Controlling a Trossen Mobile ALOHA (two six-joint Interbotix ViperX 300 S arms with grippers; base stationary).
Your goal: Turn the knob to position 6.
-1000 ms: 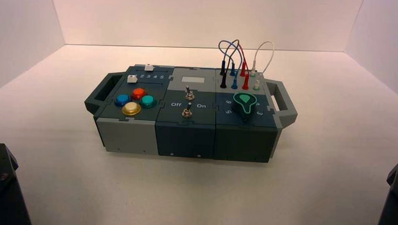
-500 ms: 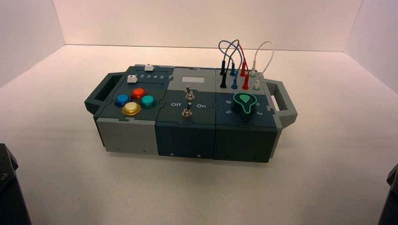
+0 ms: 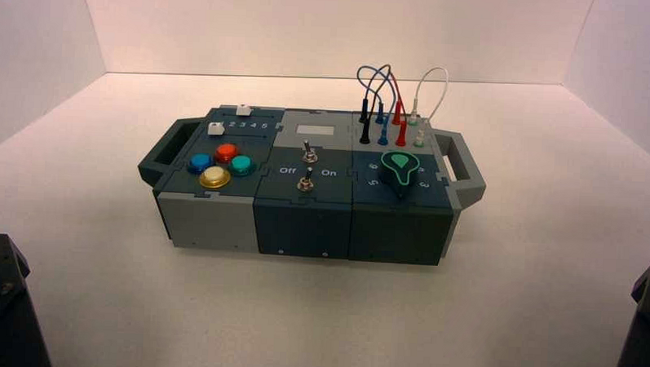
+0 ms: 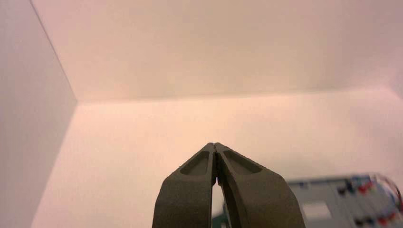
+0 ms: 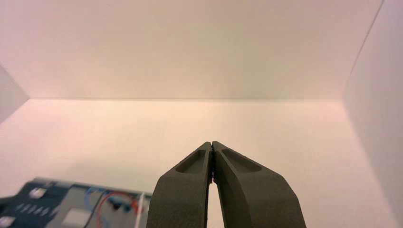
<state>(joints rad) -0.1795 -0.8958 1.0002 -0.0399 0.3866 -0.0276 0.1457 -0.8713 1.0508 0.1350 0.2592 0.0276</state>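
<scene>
Knob [image 3: 401, 171], green-topped teardrop, sits on the box's [image 3: 214, 216] right panel, untouched.
Left gripper [image 4: 215, 147] and right gripper [image 5: 211, 145] are parked near the robot, both clenched on nothing. Digit 6 [image 3: 374, 166] lies just left of the knob, which looks rigid; pinch its flat sides.

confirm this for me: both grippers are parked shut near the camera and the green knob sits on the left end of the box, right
Not quite. The high view shows the knob on the right end of the box, below the wires. The left end holds the round buttons. The rest stands: the left gripper and right gripper are shut, parked away from the box.
</scene>
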